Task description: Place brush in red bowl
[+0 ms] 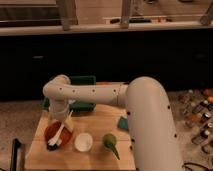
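Note:
The red bowl [54,135] sits at the left of the wooden table. The brush [62,132] lies slanted across it, with its dark bristle head at the bowl's front rim and its white handle pointing up and to the right past the back rim. My gripper [60,120] hangs just above the back of the red bowl, at the upper part of the handle. Whether it touches the handle does not show. The arm reaches in from the right.
A smaller white bowl [83,142] stands right of the red bowl. A green pear-shaped tool [110,141] lies further right. A teal pad [122,122] is at the table's right edge. A green bin [82,92] stands behind. Bottles [200,112] are on the floor at right.

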### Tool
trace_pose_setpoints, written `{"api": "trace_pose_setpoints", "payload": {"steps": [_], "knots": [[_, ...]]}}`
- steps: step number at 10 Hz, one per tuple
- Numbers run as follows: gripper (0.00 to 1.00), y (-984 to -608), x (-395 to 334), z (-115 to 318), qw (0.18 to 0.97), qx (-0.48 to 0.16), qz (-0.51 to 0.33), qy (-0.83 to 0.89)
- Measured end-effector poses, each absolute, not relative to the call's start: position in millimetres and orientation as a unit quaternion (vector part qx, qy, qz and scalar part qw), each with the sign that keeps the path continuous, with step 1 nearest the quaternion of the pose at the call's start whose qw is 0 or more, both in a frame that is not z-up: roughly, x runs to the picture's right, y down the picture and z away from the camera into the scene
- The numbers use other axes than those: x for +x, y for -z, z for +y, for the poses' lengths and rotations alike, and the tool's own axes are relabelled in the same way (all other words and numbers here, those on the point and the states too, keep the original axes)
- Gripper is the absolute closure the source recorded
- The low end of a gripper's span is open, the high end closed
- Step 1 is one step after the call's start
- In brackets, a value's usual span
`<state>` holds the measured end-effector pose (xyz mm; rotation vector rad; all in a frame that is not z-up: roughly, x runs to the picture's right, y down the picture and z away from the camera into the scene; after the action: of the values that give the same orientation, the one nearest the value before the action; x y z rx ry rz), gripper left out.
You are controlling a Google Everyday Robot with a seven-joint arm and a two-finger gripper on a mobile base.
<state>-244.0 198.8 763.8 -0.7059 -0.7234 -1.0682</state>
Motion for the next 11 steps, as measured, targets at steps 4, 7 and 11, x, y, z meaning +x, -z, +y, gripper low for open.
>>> {"api": "trace_pose_setpoints", "payload": {"steps": [4,7,11], "knots": [[0.2,-763.0,-243.4,196.9,0.74,-0.32,-0.332,0.49],[0.2,-761.9,-241.3,193.4,0.739,-0.319,-0.331,0.492],[0.2,-759.2,-237.8,186.6,0.74,-0.317,-0.327,0.496]]}}
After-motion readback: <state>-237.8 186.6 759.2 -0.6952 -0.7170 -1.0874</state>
